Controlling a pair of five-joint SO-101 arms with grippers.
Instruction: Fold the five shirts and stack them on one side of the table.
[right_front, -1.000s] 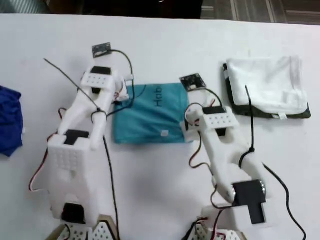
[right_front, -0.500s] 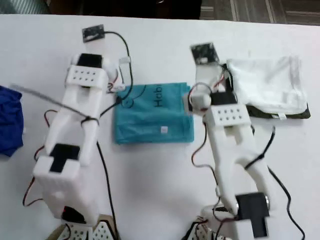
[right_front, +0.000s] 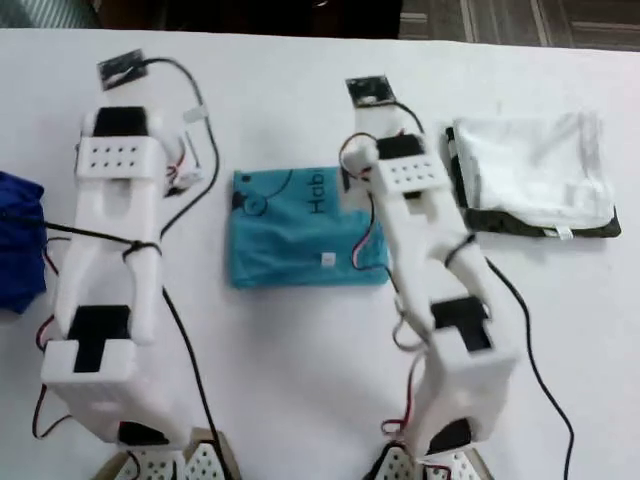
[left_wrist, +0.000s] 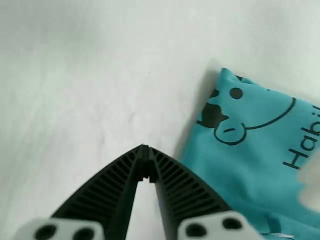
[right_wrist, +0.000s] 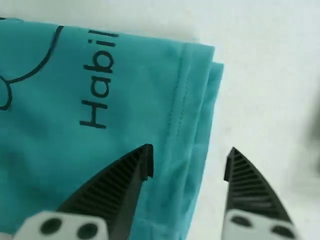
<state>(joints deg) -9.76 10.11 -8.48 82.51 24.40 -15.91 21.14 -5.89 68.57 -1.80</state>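
Note:
A folded teal shirt (right_front: 300, 235) lies flat at the table's middle. In the left wrist view my left gripper (left_wrist: 145, 152) is shut and holds nothing, over bare table just beside the teal shirt's (left_wrist: 255, 165) printed corner. My right gripper (right_wrist: 190, 157) is open above the hemmed edge of the teal shirt (right_wrist: 100, 125), one finger over the cloth and one over the table. From above, the left arm (right_front: 115, 160) stands left of the shirt, and the right arm (right_front: 405, 175) is over its right edge.
A folded white shirt (right_front: 530, 165) rests on a folded black one (right_front: 545, 230) at the right. A crumpled dark blue shirt (right_front: 20, 240) lies at the left edge. Bare white table (right_front: 300, 380) stretches in front of the teal shirt.
The left arm has drawn away leftward from the teal shirt's left edge. The right arm swung toward the white stack, then back over the teal shirt's right edge.

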